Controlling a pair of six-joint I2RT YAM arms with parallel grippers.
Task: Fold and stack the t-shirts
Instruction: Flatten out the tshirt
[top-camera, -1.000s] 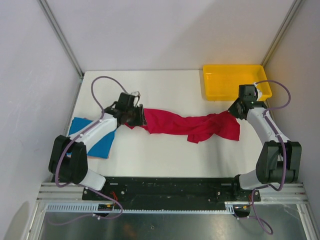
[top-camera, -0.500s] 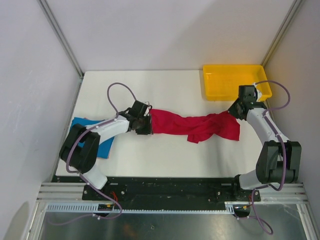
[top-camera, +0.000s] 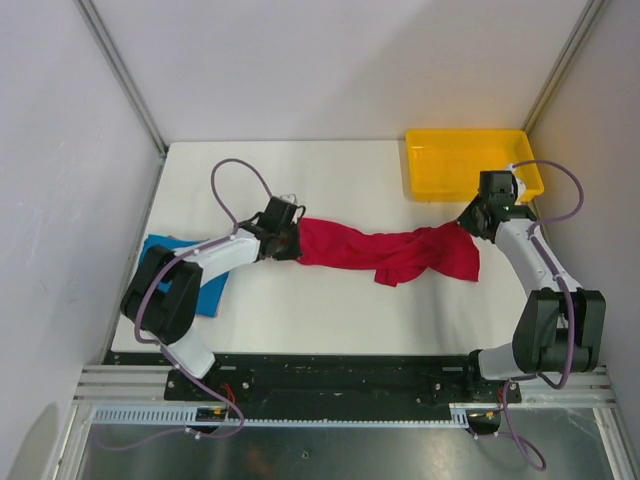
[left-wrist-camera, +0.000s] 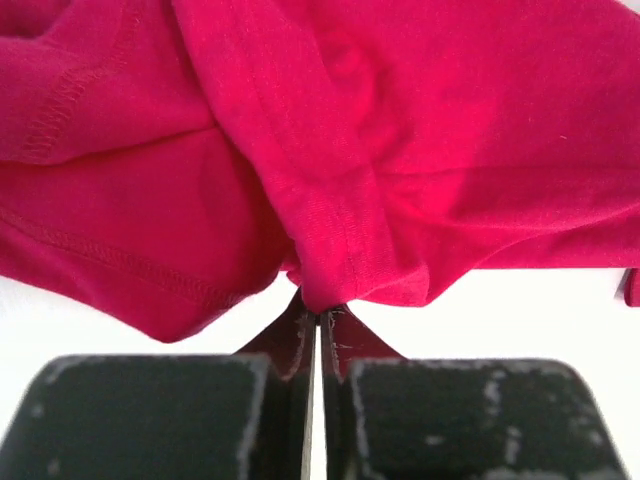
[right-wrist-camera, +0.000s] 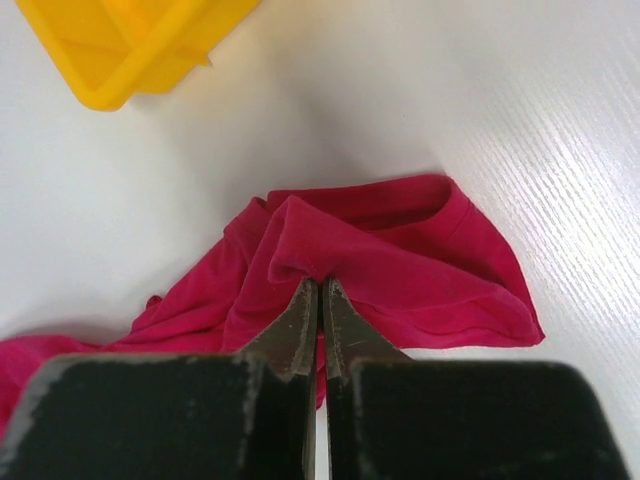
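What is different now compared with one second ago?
The left gripper moved a little rightward in the top view and shut on the left end of the red t-shirt. The right gripper stays shut on its right end; the blue t-shirt and the yellow tray have not moved.

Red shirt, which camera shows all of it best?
The top view: the whole red shirt shows there, stretched out in a bunched band. The left wrist view shows only a close fold pinched in the left pincer; the right wrist view shows its other end, pinched in the right pincer.
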